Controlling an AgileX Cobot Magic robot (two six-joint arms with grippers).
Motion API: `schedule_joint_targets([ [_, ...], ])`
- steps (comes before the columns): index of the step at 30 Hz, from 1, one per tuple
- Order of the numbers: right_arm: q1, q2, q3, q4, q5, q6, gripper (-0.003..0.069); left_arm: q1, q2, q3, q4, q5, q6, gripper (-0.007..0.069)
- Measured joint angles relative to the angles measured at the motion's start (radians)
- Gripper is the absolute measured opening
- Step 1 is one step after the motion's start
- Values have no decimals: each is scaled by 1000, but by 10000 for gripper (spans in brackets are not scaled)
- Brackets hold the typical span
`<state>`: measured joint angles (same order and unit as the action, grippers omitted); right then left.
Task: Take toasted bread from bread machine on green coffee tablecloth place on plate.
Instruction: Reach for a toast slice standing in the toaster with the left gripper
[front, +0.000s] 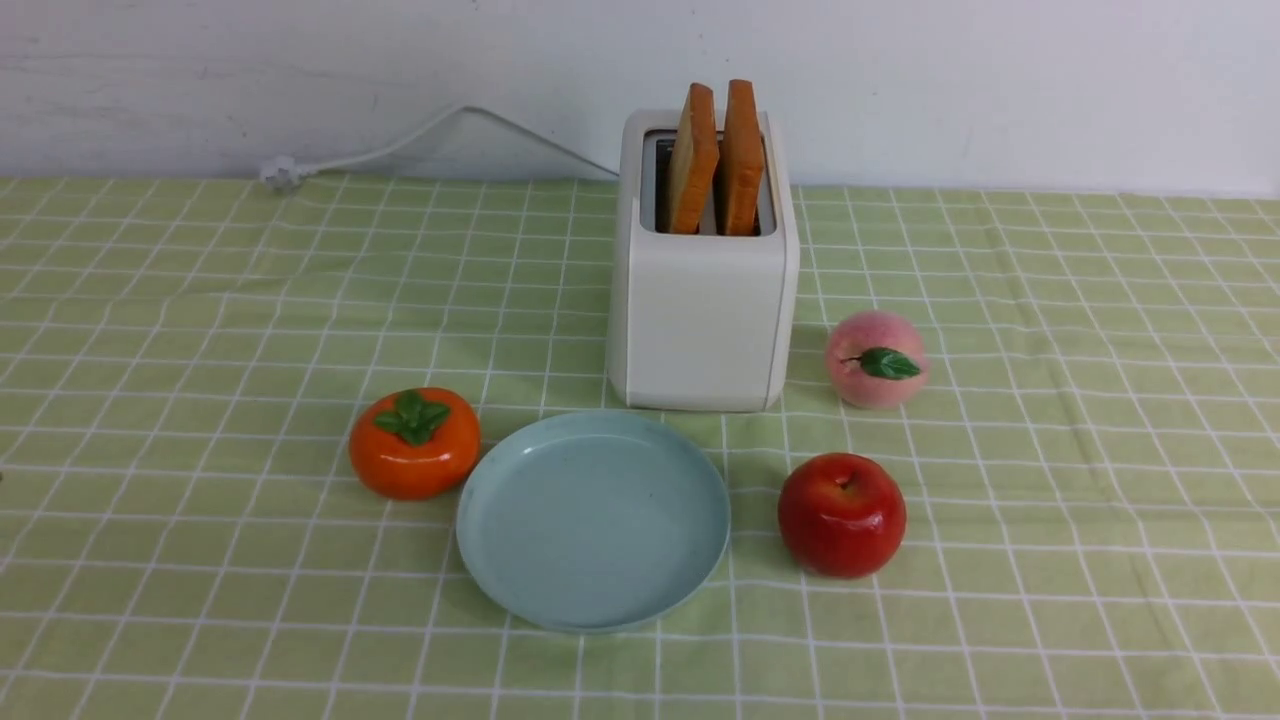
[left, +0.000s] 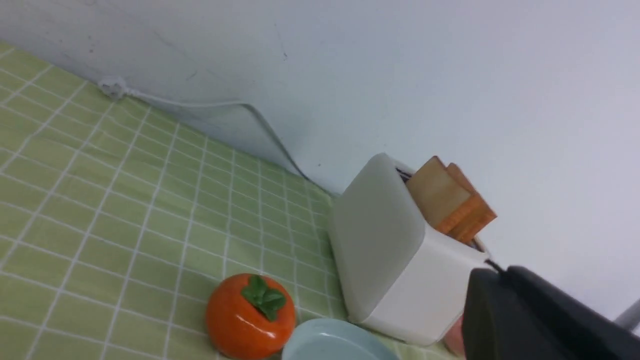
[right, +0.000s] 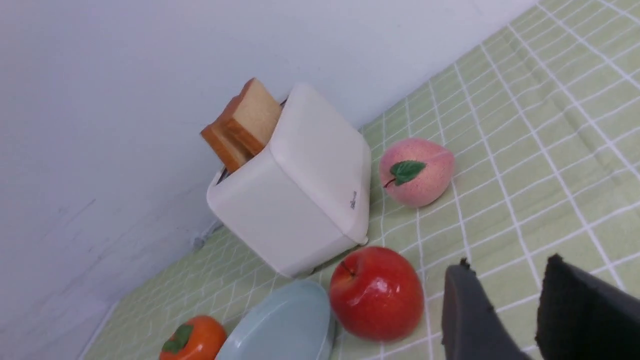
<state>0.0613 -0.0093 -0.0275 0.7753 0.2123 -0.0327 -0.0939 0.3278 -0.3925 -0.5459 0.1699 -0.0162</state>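
The only writing you have is a small grey mark low on the side of the bread machine, too small to read. Your left gripper has its jaws pressed together on nothing, clear of the bread machine. Your right gripper stands parted and empty, with green coffee tablecloth showing through the gap. Both slices of toasted bread stand upright in the bread machine's slots. The plate lies just in front of the bread machine, between a persimmon and an apple.
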Motion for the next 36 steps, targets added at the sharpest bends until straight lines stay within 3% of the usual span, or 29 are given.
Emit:
schedule_joint_targets([
  [7, 0, 194, -322, -54, 374, -297, 57, 0, 346, -216, 0, 16, 155, -13],
  [11, 0, 330, -477, -105, 511, -362, 27, -8, 493, -305, -9, 29, 222, -13],
  [15, 0, 436, -590, -159, 566, -374, 25, -93, 599, -367, -19, 13, 300, -13],
  [18, 0, 533, -675, -194, 575, -376, 25, -260, 693, -405, -26, -76, 372, -13],
  [22, 5, 613, -731, -201, 579, -377, 25, -410, 804, -446, -34, -227, 404, -13],
  [27, 33, 646, -744, -204, 553, -377, 25, -491, 979, -511, -41, -379, 407, -8],
  [32, 34, 634, -745, -191, 502, -402, 27, -498, 1129, -602, -41, -417, 407, 69],
  [36, 34, 628, -747, -156, 502, -449, 31, -498, 1260, -733, -41, -414, 407, 227],
])
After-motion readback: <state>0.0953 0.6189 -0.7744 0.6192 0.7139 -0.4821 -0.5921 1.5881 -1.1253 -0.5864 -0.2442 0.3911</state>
